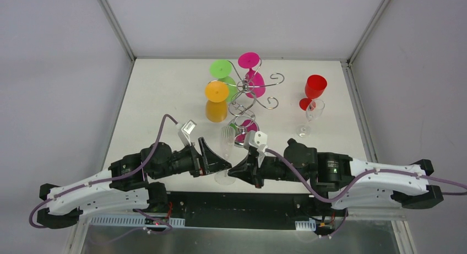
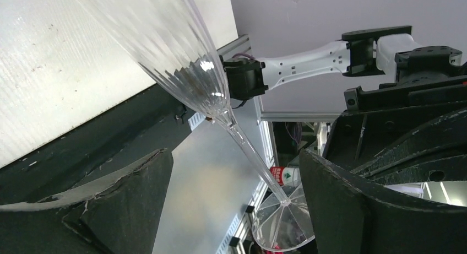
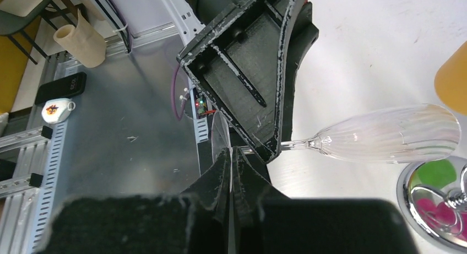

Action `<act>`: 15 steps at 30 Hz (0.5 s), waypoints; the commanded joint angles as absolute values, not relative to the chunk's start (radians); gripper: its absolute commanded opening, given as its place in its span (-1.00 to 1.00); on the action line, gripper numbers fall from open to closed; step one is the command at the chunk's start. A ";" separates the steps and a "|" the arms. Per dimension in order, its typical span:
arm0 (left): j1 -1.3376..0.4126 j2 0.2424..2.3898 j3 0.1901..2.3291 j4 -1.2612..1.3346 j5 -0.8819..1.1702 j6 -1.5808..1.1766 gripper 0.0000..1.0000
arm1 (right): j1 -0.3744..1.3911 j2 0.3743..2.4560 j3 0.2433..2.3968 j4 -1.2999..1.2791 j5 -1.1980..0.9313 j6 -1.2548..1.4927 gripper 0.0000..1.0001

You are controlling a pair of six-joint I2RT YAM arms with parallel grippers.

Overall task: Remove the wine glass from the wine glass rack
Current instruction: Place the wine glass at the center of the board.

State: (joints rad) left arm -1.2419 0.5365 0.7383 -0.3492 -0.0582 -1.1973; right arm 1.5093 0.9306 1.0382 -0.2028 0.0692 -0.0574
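Observation:
The chrome wine glass rack stands at the table's middle back, with a green, a pink and an orange glass hanging on it. Its mirrored base shows in the right wrist view. A clear ribbed wine glass is off the rack and lies nearly level between my arms. My right gripper is shut on the edge of its foot. My left gripper is open, its fingers on either side of the stem without touching it.
A red glass and a clear flute stand upright at the right of the table. The table's front edge and metal frame lie just below the held glass. White walls close in the back and sides.

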 commanded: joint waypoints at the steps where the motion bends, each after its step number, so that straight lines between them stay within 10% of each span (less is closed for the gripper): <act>1: -1.236 0.526 0.773 -0.332 -0.006 -1.196 0.73 | 1.546 0.934 1.049 -0.114 0.149 -0.160 -1.00; 15: -1.237 0.488 0.758 -0.333 -0.008 -1.190 0.10 | 1.654 0.991 1.019 -0.032 0.276 -0.317 -1.00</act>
